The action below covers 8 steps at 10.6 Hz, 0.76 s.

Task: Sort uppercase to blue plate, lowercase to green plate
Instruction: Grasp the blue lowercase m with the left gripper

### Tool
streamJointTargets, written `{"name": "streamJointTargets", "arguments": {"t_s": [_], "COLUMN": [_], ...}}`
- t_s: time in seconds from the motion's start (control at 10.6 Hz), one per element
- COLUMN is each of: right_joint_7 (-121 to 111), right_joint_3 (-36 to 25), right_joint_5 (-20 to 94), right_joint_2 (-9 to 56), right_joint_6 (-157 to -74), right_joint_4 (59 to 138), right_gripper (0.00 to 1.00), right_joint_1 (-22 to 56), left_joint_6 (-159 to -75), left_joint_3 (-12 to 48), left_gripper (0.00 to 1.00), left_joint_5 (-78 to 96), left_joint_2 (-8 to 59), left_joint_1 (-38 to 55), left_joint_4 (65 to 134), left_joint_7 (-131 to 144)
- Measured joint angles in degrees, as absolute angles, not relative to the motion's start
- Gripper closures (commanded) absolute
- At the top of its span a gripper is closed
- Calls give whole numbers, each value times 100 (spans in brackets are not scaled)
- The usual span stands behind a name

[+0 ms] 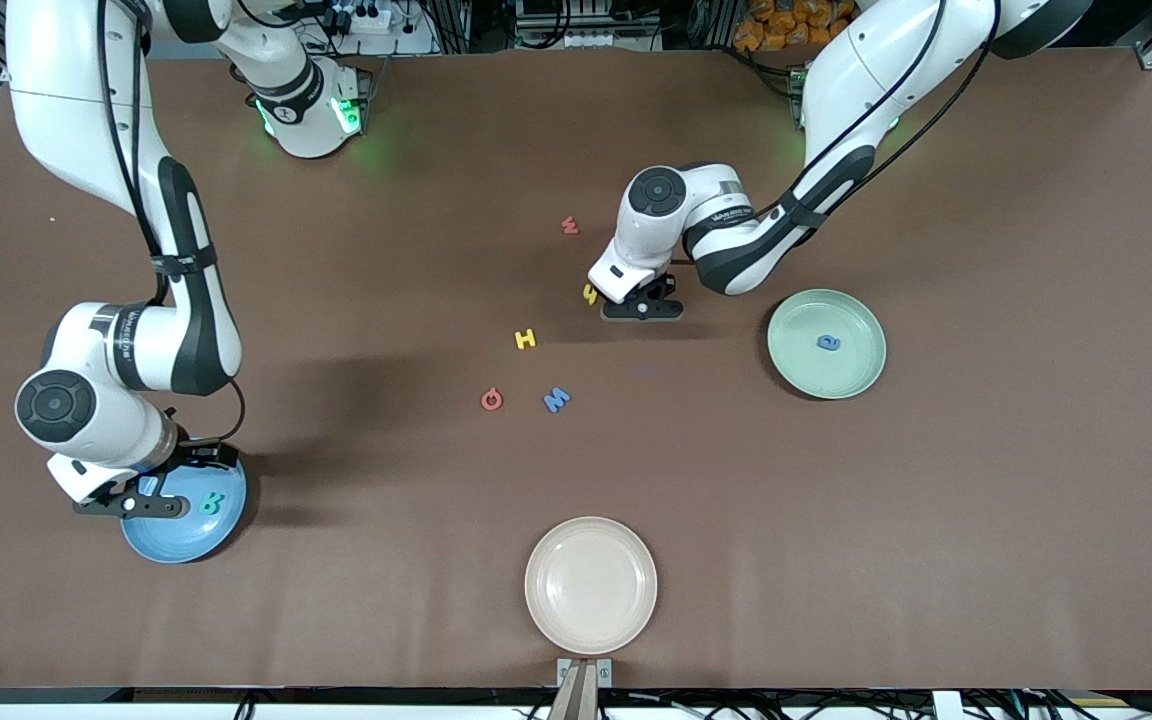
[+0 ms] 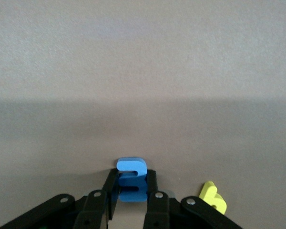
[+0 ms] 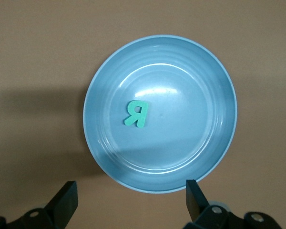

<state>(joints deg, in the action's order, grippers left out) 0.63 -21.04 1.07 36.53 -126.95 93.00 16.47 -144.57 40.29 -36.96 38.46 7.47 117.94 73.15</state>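
Blue m: we see a small, flat, bright blue three-pronged letter point(image 2: 131, 183) with rounded edges and a matte foam look, lying flat on the table between the left fingers; in the front view the wrist hides it.
Left gripper: we find it point(image 2: 131, 200) low at mid-table, its black fingers point(image 2: 152, 198) pressed together on the blue m.
Yellow h: we see it point(image 1: 590, 294) lying flat just beside the left gripper, shaped like a 4, soft yellow.
Red w: small and flat point(image 1: 569, 225), near the yellow h and farther from the front camera.
H, Q, M: we count a yellow H point(image 1: 526, 339), a red ring-shaped Q point(image 1: 492, 400) and an angular blue M point(image 1: 557, 400) flat on the table, nearer the front camera than the left gripper.
Blue plate: round and glossy with faint rings point(image 3: 200, 71), at the right arm's end; a teal R point(image 3: 135, 113) lies flat in it.
Right gripper: we see it point(image 3: 131, 200) hanging over the blue plate's rim, fingers wide apart and empty.
Green plate: pale mint with a raised rim point(image 1: 856, 375), toward the left arm's end; a rounded blue e point(image 1: 828, 342) lies in it.
White plate: cream, round and smooth point(image 1: 591, 585), nearest the front camera.
Table: we see a matte brown surface point(image 1: 986, 500).
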Motion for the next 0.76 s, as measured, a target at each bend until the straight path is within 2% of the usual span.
{"name": "streamJointTargets", "arguments": {"t_s": [0.47,0.76], "right_joint_7": [62,-323], "right_joint_3": [-2100,-2098], "right_joint_5": [115,982], "right_joint_2": [3625,3365], "right_joint_6": [-12628,-12076], "right_joint_4": [9303,9332], "right_gripper": [0,0], "right_joint_1": [1618,1585], "left_joint_6": [-14291,-14133], "left_joint_3": [4022,4045], "left_gripper": [73,75], "left_joint_5": [-3714,-3467], "left_joint_2": [3780,3596], "left_joint_1": [629,621], "left_joint_4": [11578,11517], "left_joint_7": [7253,7002]}}
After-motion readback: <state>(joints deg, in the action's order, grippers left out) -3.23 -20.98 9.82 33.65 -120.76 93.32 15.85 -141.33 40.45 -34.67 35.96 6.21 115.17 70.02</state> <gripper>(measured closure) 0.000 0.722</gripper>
